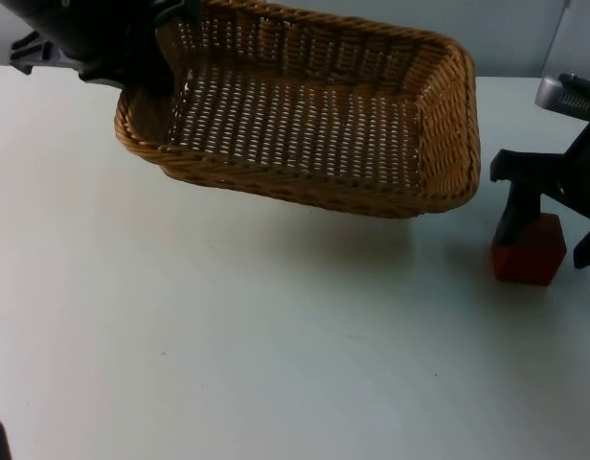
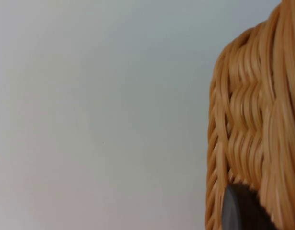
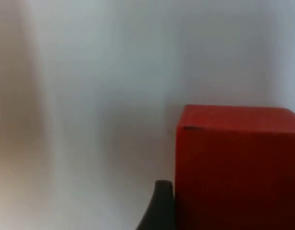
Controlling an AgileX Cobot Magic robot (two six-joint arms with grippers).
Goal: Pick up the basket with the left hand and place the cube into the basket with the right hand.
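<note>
Left gripper (image 1: 151, 72) fingers clamped on basket (image 1: 314, 115) rim, basket held tilted above desk (image 1: 228, 335). Right gripper (image 1: 554, 225) fingers spread wide, straddling red cube (image 1: 530, 251) on desk, just right of basket.

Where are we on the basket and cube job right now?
Done: the left end effector holds the wicker basket by its rim, lifted and tilted above the white table. In hand: the right end effector sits around the red cube, which rests on the table beside the basket; one black fingertip lies against its side. Left: lifting the cube and placing it into the basket, which holds nothing yet.
</note>
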